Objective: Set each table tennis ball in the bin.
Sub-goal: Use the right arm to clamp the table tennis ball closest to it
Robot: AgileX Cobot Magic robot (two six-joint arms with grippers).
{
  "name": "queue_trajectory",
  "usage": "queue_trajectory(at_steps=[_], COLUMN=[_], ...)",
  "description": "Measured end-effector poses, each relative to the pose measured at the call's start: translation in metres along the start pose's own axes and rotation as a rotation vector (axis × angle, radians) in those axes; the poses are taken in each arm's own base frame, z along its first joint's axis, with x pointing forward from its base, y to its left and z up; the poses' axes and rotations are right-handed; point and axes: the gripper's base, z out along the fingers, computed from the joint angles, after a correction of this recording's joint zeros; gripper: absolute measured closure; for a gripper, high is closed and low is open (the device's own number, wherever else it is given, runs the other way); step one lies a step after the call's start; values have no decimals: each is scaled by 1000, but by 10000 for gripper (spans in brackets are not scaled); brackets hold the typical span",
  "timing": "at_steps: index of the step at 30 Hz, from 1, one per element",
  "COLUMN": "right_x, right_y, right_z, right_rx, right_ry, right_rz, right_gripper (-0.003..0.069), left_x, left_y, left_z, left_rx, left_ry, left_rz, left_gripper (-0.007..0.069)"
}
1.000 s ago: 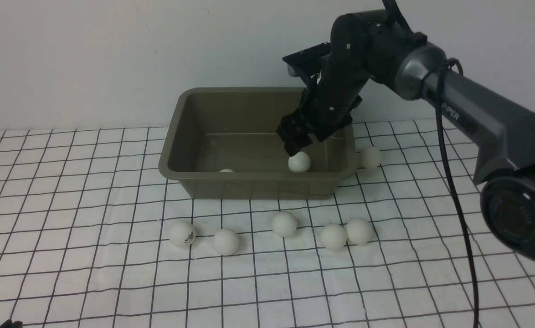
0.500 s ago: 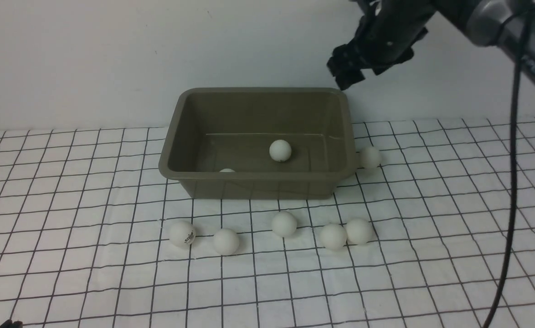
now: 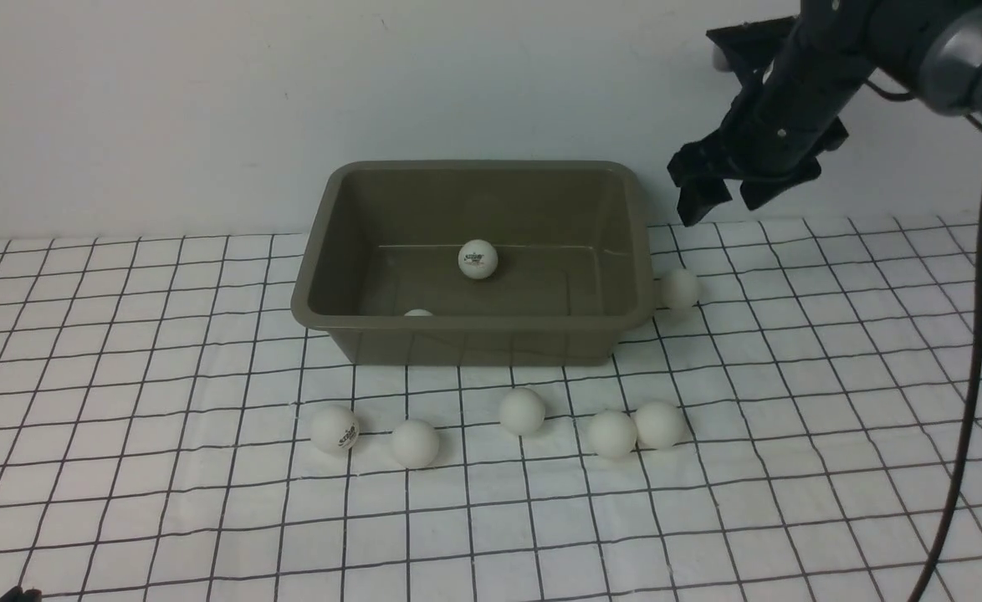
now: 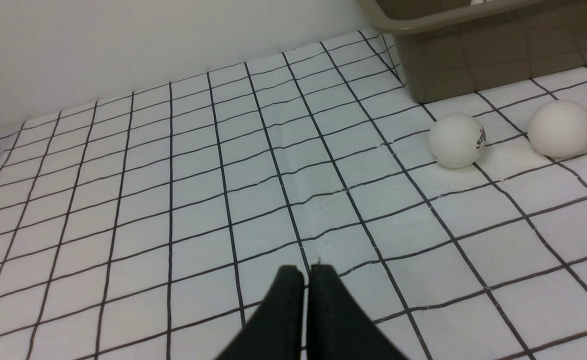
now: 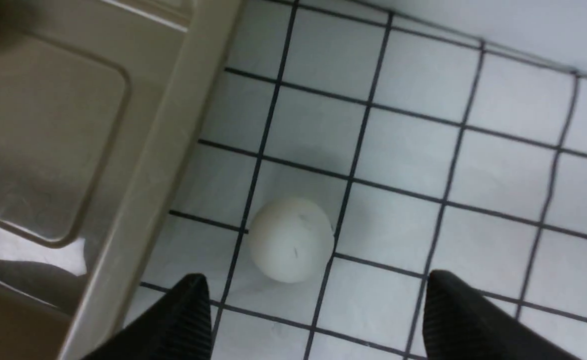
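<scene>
The olive-brown bin stands at the back middle of the checked cloth. Inside it lies a logo ball, and a second ball peeks over the near wall. One ball rests on the cloth just right of the bin; it shows as the ball under my right wrist. Several more balls lie in a row before the bin, from the logo ball to the right-end ball. My right gripper hangs open and empty, high above the ball beside the bin. My left gripper is shut and empty, high over the cloth.
A pale wall runs behind the bin. The right arm's cable hangs down the right side. In the left wrist view the bin's corner and two balls lie ahead of the shut fingers.
The right gripper let a ball go in the bin, rose out and swung right, then came lower beyond the bin's right end. The dropped ball rolled left and back inside the bin.
</scene>
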Motion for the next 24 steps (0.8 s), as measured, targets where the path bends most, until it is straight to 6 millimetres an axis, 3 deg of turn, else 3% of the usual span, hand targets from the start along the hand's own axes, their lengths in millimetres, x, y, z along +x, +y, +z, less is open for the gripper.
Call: queue_trajectory(at_steps=[7,24], right_x=[7,19], right_y=[-1,1], right_z=[35,79], right_rx=[-20,-75], right_ry=[66,139], right_rz=[10,12], right_gripper=[145,145], left_x=[0,0], left_y=[0,0], left_z=[0,0], left_rx=[0,0], left_ry=[0,0], left_rz=[0,0], left_gripper=[629,629])
